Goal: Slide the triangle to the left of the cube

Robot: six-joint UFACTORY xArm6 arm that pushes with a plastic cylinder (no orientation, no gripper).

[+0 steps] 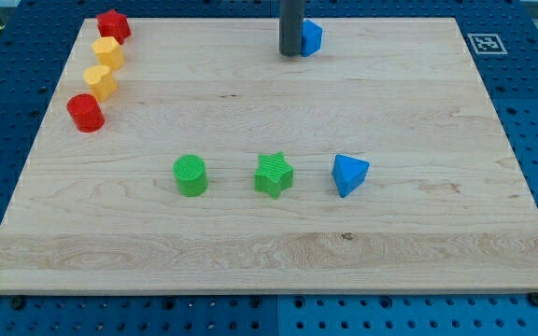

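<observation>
A blue triangle (348, 174) lies on the wooden board at the view's centre right. A blue cube (311, 37) sits near the view's top edge, partly hidden behind my dark rod. My tip (290, 53) rests on the board just left of the cube, touching or nearly touching it. The triangle is well below the tip, toward the view's bottom right.
A green star (274, 175) and a green cylinder (191, 175) lie in a row left of the triangle. At the view's top left stand a red block (113, 24), two yellow blocks (107, 52) (100, 81) and a red cylinder (86, 113). Board edge (269, 286) at bottom.
</observation>
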